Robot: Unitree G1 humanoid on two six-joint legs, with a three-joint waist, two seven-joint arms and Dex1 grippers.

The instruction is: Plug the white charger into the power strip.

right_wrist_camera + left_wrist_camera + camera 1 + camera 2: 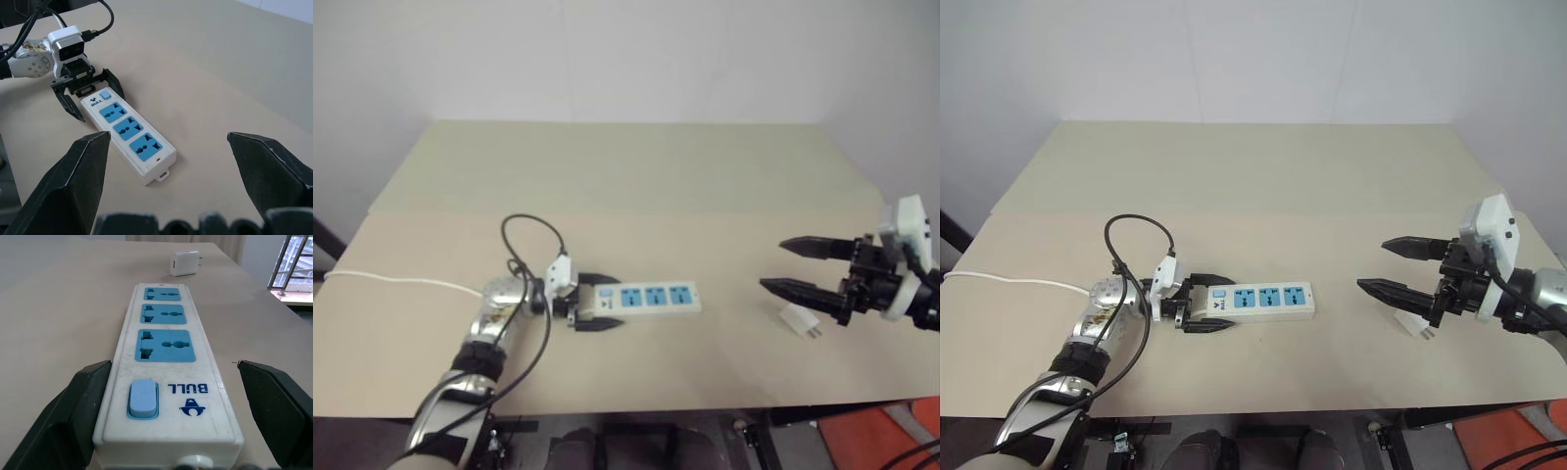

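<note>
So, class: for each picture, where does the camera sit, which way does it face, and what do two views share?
Head, both eyes: looks down over the beige table; both arms show.
Left wrist: along the open left pincer, straddling the long white power strip with blue sockets, toward the small white cube charger.
Right wrist: open right pincer, facing the strip.
Shared: both wrist views show the strip.
</note>
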